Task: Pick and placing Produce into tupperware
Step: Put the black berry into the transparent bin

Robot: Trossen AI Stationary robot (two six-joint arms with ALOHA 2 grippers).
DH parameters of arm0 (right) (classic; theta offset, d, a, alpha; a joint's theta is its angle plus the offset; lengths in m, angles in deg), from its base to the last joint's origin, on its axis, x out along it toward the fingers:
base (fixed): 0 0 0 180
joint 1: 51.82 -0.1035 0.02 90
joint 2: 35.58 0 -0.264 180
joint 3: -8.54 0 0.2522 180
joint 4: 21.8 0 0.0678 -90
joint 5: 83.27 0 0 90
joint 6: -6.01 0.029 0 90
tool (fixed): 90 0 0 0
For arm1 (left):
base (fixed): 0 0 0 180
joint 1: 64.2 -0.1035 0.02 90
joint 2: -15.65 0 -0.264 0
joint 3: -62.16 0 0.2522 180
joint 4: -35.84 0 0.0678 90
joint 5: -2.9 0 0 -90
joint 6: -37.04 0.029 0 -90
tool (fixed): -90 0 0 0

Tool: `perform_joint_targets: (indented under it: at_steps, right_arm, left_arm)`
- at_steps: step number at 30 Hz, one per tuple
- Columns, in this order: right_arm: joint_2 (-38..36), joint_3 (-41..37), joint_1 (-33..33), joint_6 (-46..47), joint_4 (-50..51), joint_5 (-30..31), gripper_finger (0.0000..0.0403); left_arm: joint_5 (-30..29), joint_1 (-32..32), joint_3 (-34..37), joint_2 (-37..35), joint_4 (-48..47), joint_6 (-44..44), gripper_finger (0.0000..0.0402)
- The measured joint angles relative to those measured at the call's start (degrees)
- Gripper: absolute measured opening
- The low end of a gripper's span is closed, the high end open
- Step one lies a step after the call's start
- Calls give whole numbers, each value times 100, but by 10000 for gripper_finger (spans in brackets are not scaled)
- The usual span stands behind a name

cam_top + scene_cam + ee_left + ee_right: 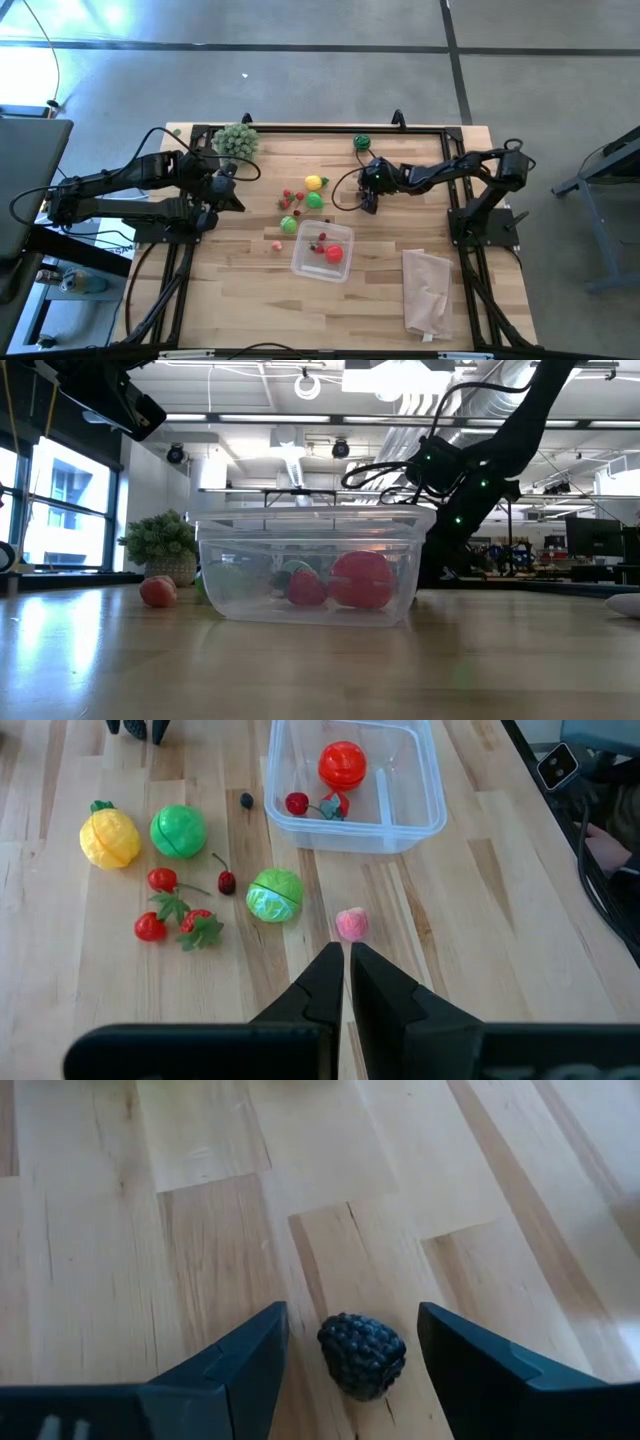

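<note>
Right pincer (350, 1355): we see it released, straddling a dark blackberry (362, 1355) on the desk (200, 1230), ready to grasp
Left pincer (346, 970): clenched, waiting at 9 o'clock
Tupperware (322, 252): holds red produce, 6 o'clock of the blackberry

No readable text, label, brand, number or sign anywhere across the four views. Nothing printed to make out on the wooden table (250, 290), nor on the clear tupperware (400, 825).
</note>
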Motion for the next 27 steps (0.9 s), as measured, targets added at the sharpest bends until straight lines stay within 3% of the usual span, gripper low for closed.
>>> perform_joint_targets:
  at_steps: [9, 27]
  right_arm:
    - [2, 0, 2, 223, 255, 38, 212]
    - [11, -26, 7, 858, 314, -89, 136]
  left_arm:
    - [-1, -1, 0, 0, 0, -1, 14]
    - [-1, 1, 0, -1, 0, 1, 14]
